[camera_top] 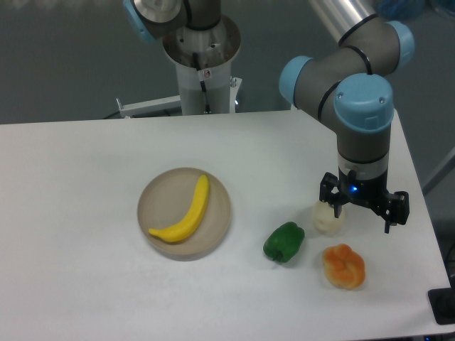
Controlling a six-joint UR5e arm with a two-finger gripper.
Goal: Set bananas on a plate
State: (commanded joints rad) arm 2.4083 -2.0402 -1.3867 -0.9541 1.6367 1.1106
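A bright yellow banana (pixel 186 213) lies diagonally inside the round beige plate (pixel 158 193), left of the table's centre. My gripper (pixel 362 215) hovers far to the right of the plate, near the table's right edge. Its two dark fingers are spread wide apart and hold nothing. One fingertip (pixel 337 208) is high above the table, well clear of a pale round object.
A pale cream round object (pixel 327 219) sits under the gripper's left finger. A green pepper (pixel 284 241) lies left of it, and a lumpy orange fruit (pixel 344 266) sits in front. The robot's base column (pixel 202 64) stands at the table's back.
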